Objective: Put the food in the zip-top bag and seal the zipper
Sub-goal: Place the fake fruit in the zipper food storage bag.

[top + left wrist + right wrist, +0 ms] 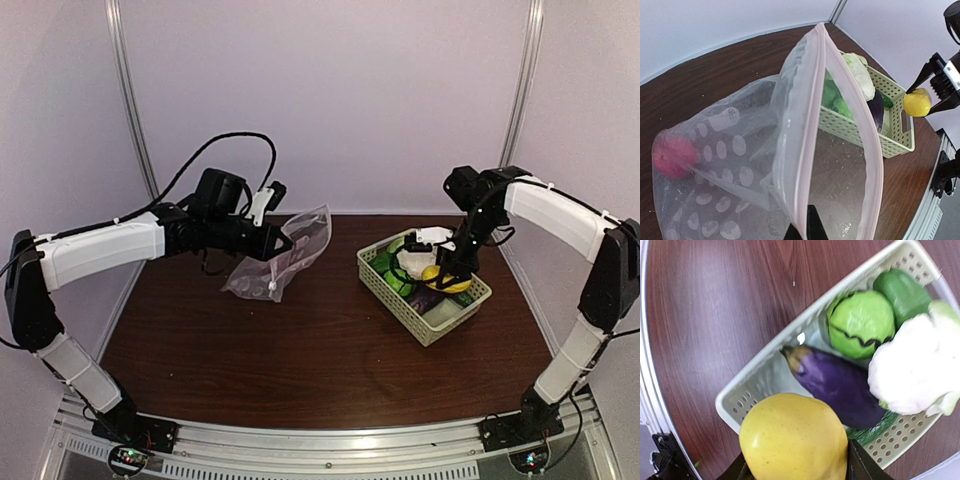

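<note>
The left fingers (pixel 812 225) are pinching the near lip of the zip-top bag (pixel 740 165) and holding its mouth up, gaping toward the basket (pixel 890 137). The zipper (pixel 809 117) is running as a pale pinkish strip around that open mouth, with its two sides well apart. A red-pink ball (pixel 672 155) is sitting inside the bag at its closed end, which appears to be resting on the tabletop (pixel 300 350).

The right fingers (pixel 856 465) are clamping the yellow piece (pixel 792 440) from both sides and holding it just above the pale green lattice basket. Below it the purple eggplant (pixel 840 382) is lying across the basket floor, touching the white cauliflower (pixel 917 365). A round green piece (pixel 861 322) and a second green piece (pixel 902 287) are crowding the far end. The cucumber (pixel 886 100) is showing only as a dark green sliver beside the eggplant.

Between the yellow piece and the bag's mouth, the cauliflower is standing tallest, along with the basket's wall. A strip of bare tabletop is separating the basket from the bag.
</note>
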`<action>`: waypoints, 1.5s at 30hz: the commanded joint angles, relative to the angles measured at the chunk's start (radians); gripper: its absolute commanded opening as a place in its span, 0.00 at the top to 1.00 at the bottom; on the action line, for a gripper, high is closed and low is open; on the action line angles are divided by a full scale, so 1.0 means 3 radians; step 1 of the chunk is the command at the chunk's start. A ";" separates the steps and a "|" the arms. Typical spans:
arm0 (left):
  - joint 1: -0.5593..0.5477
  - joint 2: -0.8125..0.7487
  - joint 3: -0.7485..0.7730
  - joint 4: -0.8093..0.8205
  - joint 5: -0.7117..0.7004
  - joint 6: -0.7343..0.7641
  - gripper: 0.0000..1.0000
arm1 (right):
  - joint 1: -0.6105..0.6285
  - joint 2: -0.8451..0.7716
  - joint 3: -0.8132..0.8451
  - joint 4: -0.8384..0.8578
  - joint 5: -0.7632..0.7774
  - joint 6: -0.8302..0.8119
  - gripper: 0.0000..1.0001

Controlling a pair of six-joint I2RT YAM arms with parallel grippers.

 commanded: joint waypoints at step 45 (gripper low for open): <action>-0.0143 -0.0053 0.0649 -0.0029 0.0573 -0.0549 1.00 | 0.1068 0.0235 0.0762 0.3425 -0.1717 0.2895 0.55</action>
